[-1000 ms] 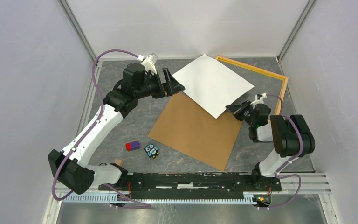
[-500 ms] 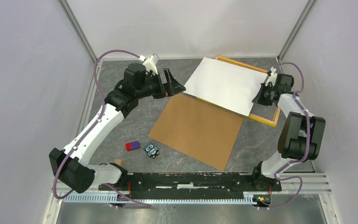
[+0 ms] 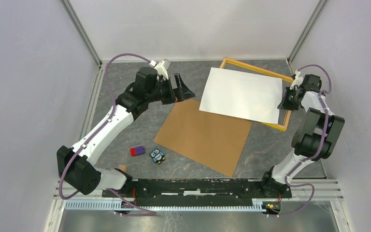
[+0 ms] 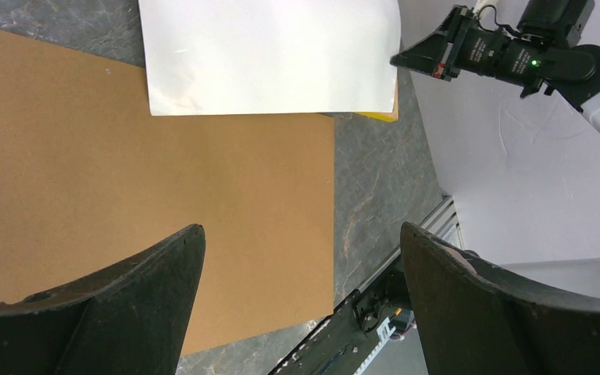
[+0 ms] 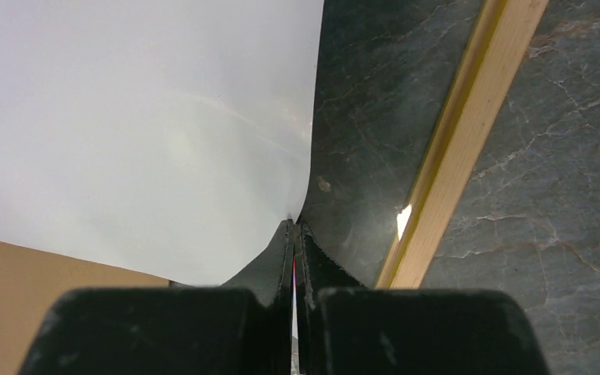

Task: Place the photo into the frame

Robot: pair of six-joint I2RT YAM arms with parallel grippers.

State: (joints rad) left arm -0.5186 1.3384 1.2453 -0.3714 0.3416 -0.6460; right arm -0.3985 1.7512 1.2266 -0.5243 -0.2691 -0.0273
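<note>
The right end effector (image 5: 294,226) is clamped on the photo (image 3: 241,94) over the frame (image 3: 256,67); the sheet's near corner overlaps the brown panel (image 3: 203,137); the left end effector (image 4: 301,234) hangs spread apart nearby

Robotics lab cell: plain white walls (image 3: 24,96), aluminium corner posts (image 3: 79,30), marbled grey surface (image 3: 265,145), black mounting rail (image 3: 198,186) along near edge.

Overhead camera: looking down from high behind me over the whole table (image 3: 265,145). Left wrist: facing down from some height over the brown panel (image 4: 164,203). Right wrist: sitting close above photo (image 5: 125,117) and frame (image 5: 469,133), which all three are sharing.
</note>
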